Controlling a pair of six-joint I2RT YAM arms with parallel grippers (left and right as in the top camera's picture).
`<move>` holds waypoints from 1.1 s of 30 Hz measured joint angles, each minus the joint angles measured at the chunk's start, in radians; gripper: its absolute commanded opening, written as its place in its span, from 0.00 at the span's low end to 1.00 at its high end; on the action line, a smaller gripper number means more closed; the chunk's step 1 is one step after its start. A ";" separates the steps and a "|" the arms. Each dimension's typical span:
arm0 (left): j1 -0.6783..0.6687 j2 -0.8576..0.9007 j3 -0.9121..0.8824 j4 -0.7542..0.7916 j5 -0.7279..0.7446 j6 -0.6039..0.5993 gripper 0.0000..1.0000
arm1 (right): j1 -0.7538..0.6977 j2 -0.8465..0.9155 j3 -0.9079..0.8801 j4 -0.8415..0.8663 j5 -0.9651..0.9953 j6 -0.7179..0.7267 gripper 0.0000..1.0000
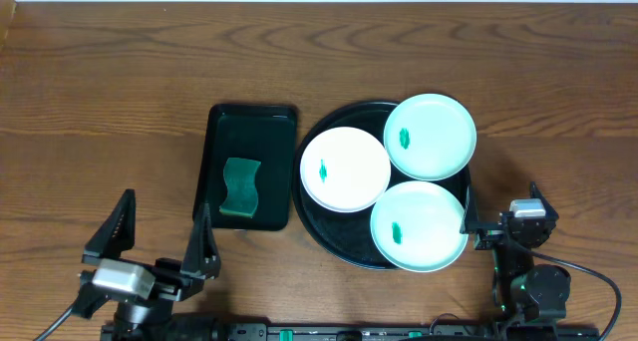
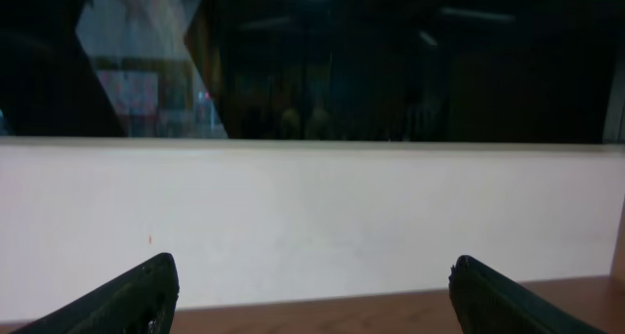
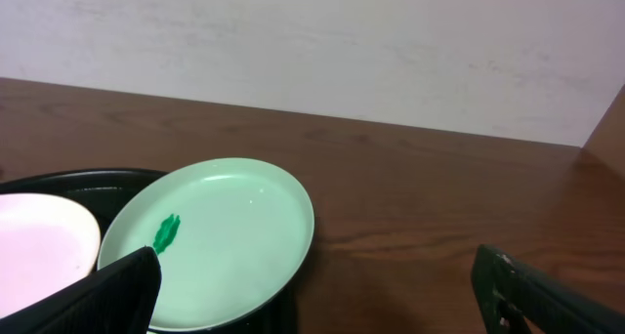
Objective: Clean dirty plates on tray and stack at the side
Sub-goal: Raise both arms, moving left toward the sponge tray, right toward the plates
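The round black tray [image 1: 329, 231] sits right of the table's middle with three plates on it. The white plate [image 1: 345, 169] is at the left, one mint plate [image 1: 430, 135] at the back right and the other mint plate [image 1: 420, 225] at the front. Each bears a small green smear. My left gripper [image 1: 167, 203] is open and empty at the front left, far from the tray. My right gripper [image 1: 503, 213] is open and empty just right of the front mint plate. The right wrist view shows its fingers [image 3: 317, 256] wide apart, a mint plate [image 3: 225, 236], the white plate's edge [image 3: 39, 246] and the tray rim [image 3: 88, 178]. The left wrist view [image 2: 312, 266] shows its fingertips, wall, table and dark glass above the wall.
A smaller rectangular black tray [image 1: 249, 122] stands left of the round tray with a green sponge [image 1: 239, 189] in it. Bare wooden table lies right of the round tray [image 3: 459, 207]. A white wall runs along the table's far edge.
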 measured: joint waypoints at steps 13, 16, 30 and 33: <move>0.000 0.000 0.000 -0.070 0.000 0.000 0.89 | 0.000 0.000 0.000 0.001 -0.017 0.195 0.99; 0.000 0.000 0.000 -0.093 0.000 0.000 0.89 | 0.000 0.000 0.000 0.013 -0.062 0.328 0.99; 0.000 0.000 0.000 -0.095 0.001 0.000 0.89 | 0.000 0.052 0.376 -0.241 -0.269 0.422 0.99; 0.000 0.000 0.000 -0.089 0.001 0.000 0.89 | 0.000 0.136 0.539 -0.390 -0.274 0.383 0.99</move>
